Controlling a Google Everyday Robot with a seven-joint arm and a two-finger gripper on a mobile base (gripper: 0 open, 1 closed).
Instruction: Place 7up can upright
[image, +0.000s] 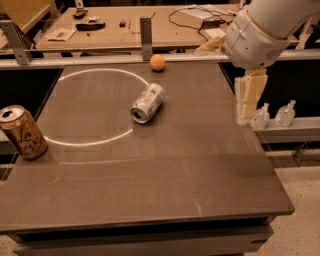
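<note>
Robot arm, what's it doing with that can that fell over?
The robot is supposed to stand the 7up can up, but it has not grabbed it yet. The can lies on its side on the dark table, at the edge of a white ring. The claw hangs over the table's right side, apart from the can. A gold can stands at the left edge, and an orange ball sits at the back.

The 7up can (148, 102) is seen lying sideways on the counter (175, 165); the tool (245, 116) is held by the counter's right edge.
</note>
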